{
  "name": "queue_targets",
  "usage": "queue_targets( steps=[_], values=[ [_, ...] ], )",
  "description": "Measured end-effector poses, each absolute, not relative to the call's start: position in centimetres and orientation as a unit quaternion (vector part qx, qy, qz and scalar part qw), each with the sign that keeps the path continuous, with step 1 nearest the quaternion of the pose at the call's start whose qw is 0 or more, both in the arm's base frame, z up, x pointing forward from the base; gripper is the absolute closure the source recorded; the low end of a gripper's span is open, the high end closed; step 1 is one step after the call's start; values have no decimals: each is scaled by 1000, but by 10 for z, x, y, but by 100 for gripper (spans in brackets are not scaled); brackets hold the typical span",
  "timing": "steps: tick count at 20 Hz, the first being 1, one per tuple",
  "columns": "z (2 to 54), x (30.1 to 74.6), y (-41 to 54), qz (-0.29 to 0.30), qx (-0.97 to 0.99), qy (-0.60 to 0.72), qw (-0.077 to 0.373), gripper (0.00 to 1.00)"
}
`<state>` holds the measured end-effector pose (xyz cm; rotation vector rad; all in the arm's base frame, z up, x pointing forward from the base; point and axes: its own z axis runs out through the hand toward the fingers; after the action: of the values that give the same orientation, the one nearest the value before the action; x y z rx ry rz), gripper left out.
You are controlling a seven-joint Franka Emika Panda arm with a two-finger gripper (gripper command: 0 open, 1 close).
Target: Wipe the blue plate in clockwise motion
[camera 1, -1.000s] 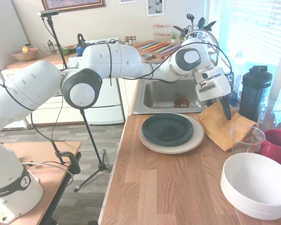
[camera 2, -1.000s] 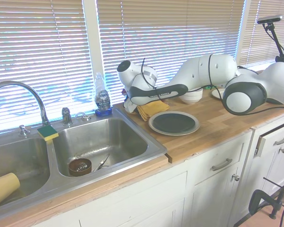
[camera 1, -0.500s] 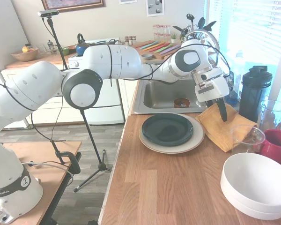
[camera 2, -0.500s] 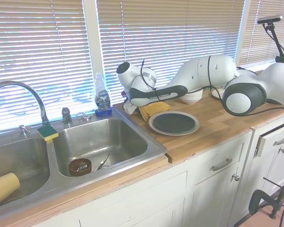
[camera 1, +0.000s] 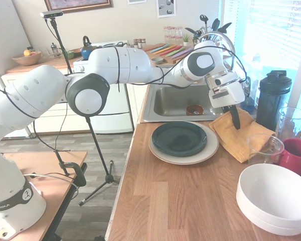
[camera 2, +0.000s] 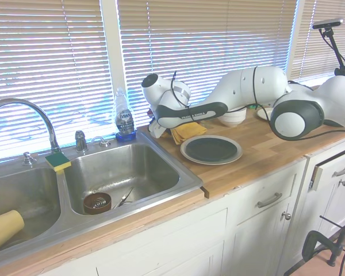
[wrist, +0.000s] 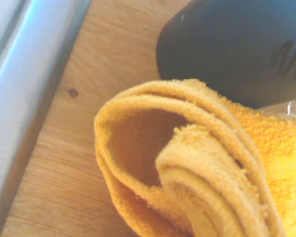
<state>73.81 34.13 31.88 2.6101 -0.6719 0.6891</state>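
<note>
The blue plate (camera 1: 179, 138) (camera 2: 211, 149) lies on a larger cream plate (camera 1: 209, 149) on the wooden counter, with nothing on it. Just to its right lies a folded yellow cloth (camera 1: 241, 136) (camera 2: 187, 130). My gripper (camera 1: 235, 119) points down at the cloth's edge nearest the sink and is shut on the cloth. That edge is bunched and raised off the counter, while the rest lies flat. The wrist view shows the cloth's folds (wrist: 197, 163) close up, with wood beneath them. The gripper stands to the right of the plate and does not touch it.
A steel sink (camera 1: 173, 103) lies behind the plates. A black shaker bottle (camera 1: 272, 98), a tall glass (camera 1: 291, 120), a clear cup (camera 1: 263, 148) and a red mug (camera 1: 296, 156) crowd the cloth's right side. Stacked white bowls (camera 1: 273, 198) sit at the front right.
The gripper has closed on the cloth's near edge, staying in about the same place. The plates have not moved.
</note>
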Motion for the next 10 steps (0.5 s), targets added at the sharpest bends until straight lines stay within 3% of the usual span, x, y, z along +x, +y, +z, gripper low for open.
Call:
queue_targets(
  steps=[10],
  values=[
    [398, 740, 321, 217, 926, -291, 103, 100]
  ],
)
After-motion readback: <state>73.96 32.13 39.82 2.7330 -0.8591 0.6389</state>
